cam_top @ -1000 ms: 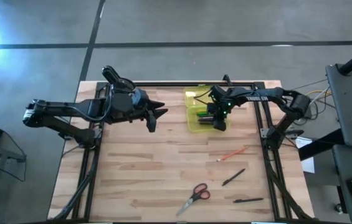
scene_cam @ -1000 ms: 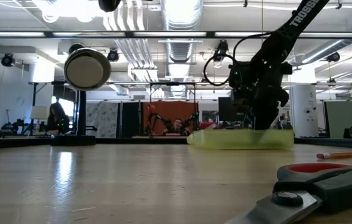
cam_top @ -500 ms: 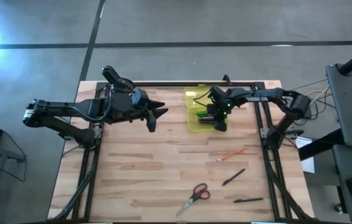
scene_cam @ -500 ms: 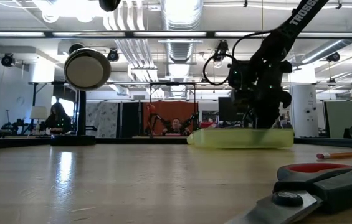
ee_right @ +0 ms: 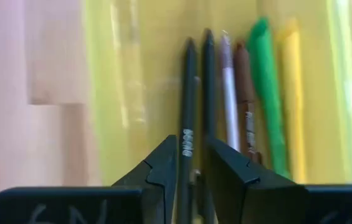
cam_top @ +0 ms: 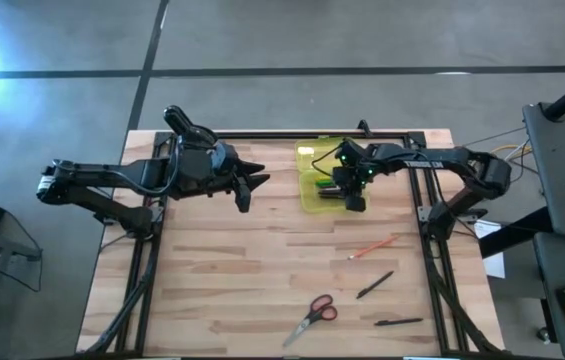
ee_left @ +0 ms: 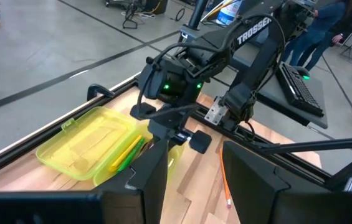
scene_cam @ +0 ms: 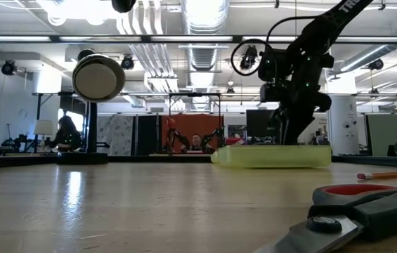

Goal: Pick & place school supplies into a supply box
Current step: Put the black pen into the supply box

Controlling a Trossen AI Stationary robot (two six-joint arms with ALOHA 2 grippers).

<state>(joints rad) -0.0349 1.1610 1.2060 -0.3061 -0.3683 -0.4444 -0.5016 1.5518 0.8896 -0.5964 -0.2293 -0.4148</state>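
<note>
The translucent yellow-green supply box lies open at the table's far middle, its lid toward the far edge. Several pens lie side by side inside: black, white, brown, green and yellow. My right gripper hangs just above them, pointing steeply down, fingers a narrow gap apart with nothing held. It also shows over the box in the low view. My left gripper waits open, raised, left of the box.
On the near right of the table lie an orange pencil, two black pens and red-handled scissors. Black frame rails run along the table's sides. People sit in the room beyond the far edge.
My right gripper has risen out of the supply box and rolled a little about its own axis. The pens stay lying in the box.
</note>
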